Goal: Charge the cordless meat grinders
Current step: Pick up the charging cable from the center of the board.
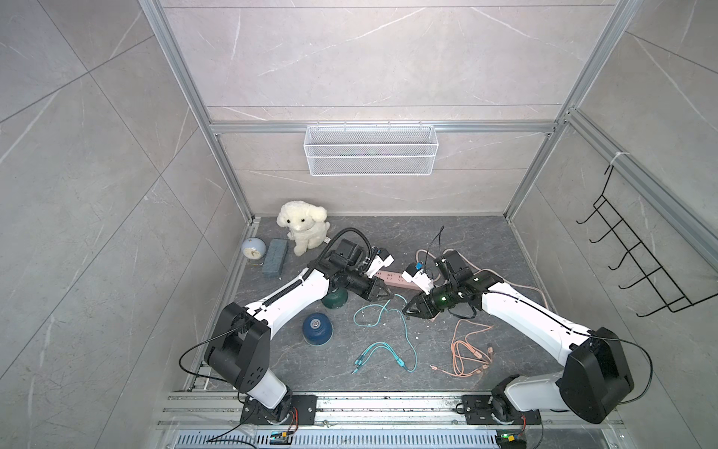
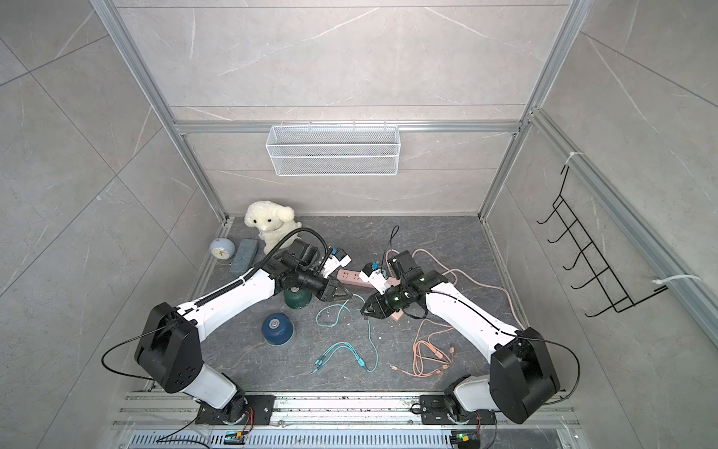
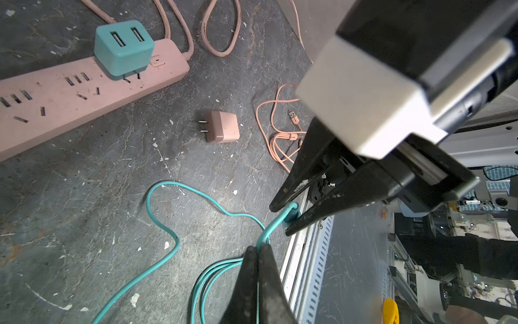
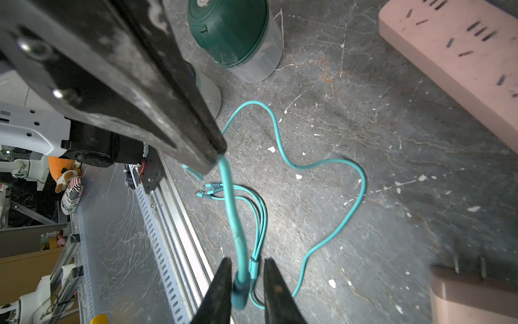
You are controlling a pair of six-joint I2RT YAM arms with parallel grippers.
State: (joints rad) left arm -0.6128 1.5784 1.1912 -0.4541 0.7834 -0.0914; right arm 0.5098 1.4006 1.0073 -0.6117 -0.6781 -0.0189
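Dark table (image 1: 466, 241): left gripper (image 3: 258, 246) clamped on teal cable (image 4: 364, 185); right gripper (image 4: 247, 259) slightly apart, straddling its plug (image 4: 240, 291); green grinder (image 4: 232, 30), blue grinder (image 1: 316, 328) beside left arm (image 1: 287, 299).

In both top views the left arm (image 1: 287, 298) half hid the dark green dome-shaped plastic grinder (image 1: 335, 304); it and the right arm (image 1: 514, 311) covered the long pink power strip (image 1: 394, 282) at both ends. The right wrist view's edge cut off the pink plug adapter (image 4: 473, 297).
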